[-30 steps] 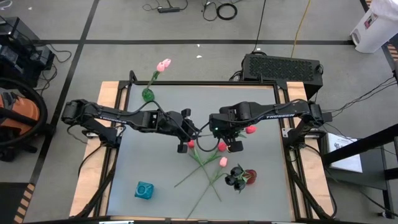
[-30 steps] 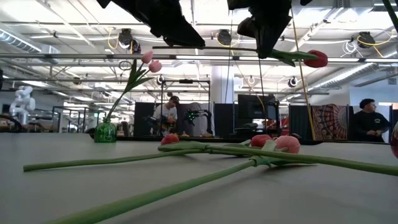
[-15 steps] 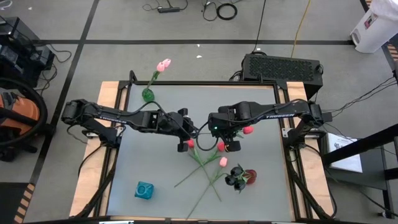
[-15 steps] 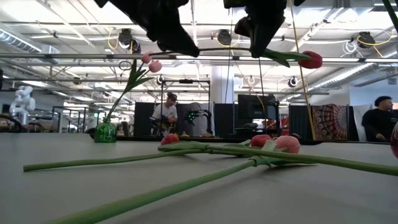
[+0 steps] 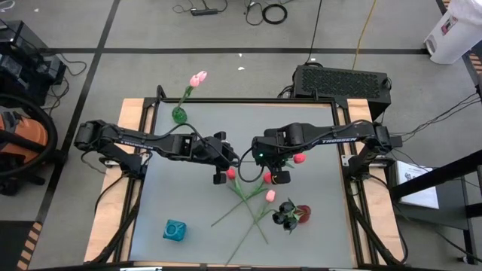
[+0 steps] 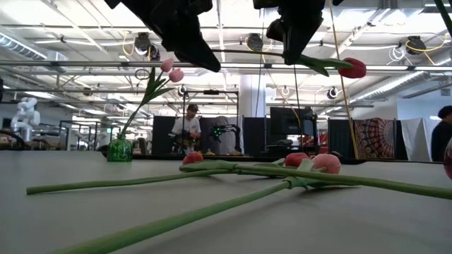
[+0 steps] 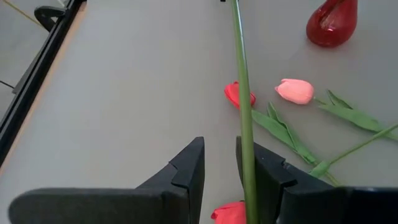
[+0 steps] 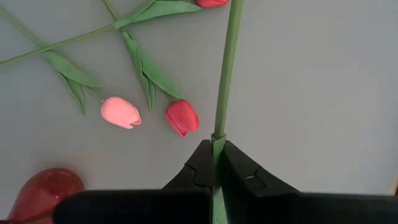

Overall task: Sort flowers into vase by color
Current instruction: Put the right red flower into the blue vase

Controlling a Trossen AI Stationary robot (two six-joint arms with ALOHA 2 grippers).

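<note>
Red tulip (image 6: 355, 68) held level above table, right fingers (image 8: 214, 163) clamped on stem, left fingers (image 7: 219, 163) apart

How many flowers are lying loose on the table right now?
3, near the table's middle: a red tulip, a second red tulip and a pink tulip below it. The arms overhead may hide more.

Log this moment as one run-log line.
right pincer: shut on red tulip stem, lifted | left pincer: open by that stem | green vase: pink tulips | table: loose tulips, red vase
</note>
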